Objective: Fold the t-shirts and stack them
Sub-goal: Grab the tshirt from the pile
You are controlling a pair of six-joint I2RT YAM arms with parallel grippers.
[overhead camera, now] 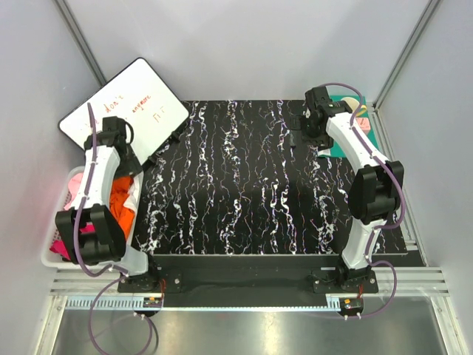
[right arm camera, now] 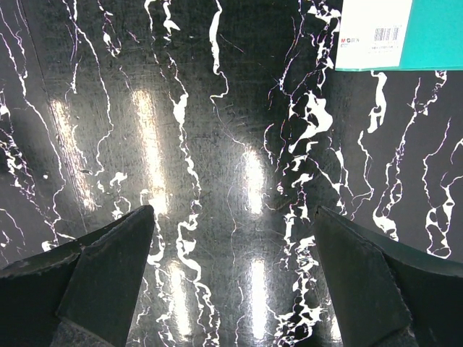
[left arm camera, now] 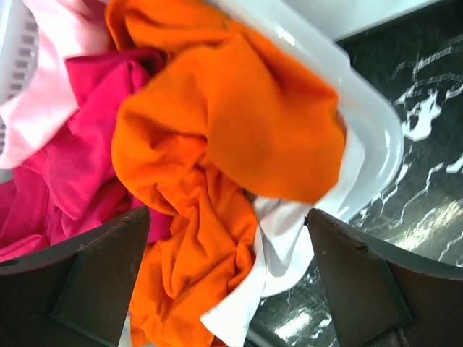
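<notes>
The orange t-shirt (left arm camera: 231, 123) is lying crumpled on top of the heap in the white basket (left arm camera: 362, 108), draping toward the rim. It is sitting directly under my left claw (left arm camera: 226, 217), filling the gap between the two fingers from 12 o'clock down to 6 in my wrist view. A magenta t-shirt (left arm camera: 79, 159) is bunching against it at 9 o'clock, and a pale pink t-shirt (left arm camera: 43, 65) is lying beyond that at 10 o'clock. A white cloth (left arm camera: 282, 246) is poking out from under the orange at 5 o'clock, against the basket wall. My left claw is standing wide, gripping nothing; whether its fingers are brushing the cloth I cannot tell. My right claw (right arm camera: 231, 217) is gaping wide too, hanging over the black marbled table (right arm camera: 217, 108), well apart from the shirts, with a corner of the teal mat (right arm camera: 405, 43) at 1 o'clock of it.
</notes>
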